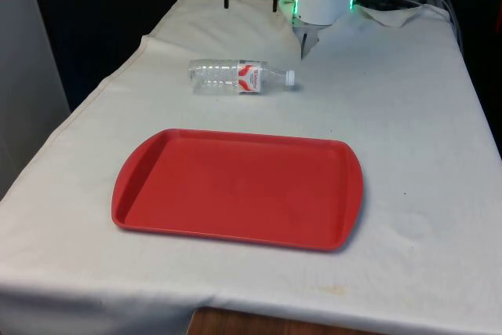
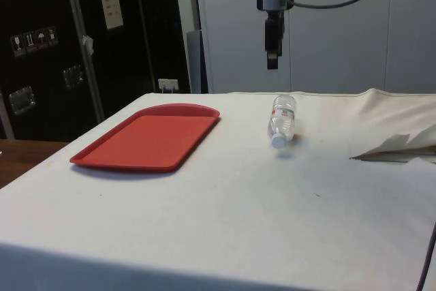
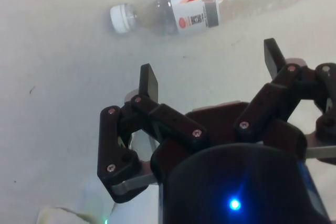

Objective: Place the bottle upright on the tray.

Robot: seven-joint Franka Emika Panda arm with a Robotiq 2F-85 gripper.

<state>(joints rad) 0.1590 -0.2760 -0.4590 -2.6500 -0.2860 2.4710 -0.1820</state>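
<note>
Nearest in the front view lies the red tray, flat on the white-clothed desk and carrying nothing. Beyond it, well apart from its far rim, the clear plastic bottle lies on its side, its red-and-white label about mid-body and its white cap pointing toward the front view's right. Farther back the gripper hangs above the desk, in line with the label but clear of the bottle; in the wrist view its fingers stand wide apart with nothing between them. The job looks to be at the approach stage, the bottle not yet grasped. The next move probably calls for lining the open fingers across the bottle's body, descending and closing, then turning it cap-up before setting it on the tray.
</note>
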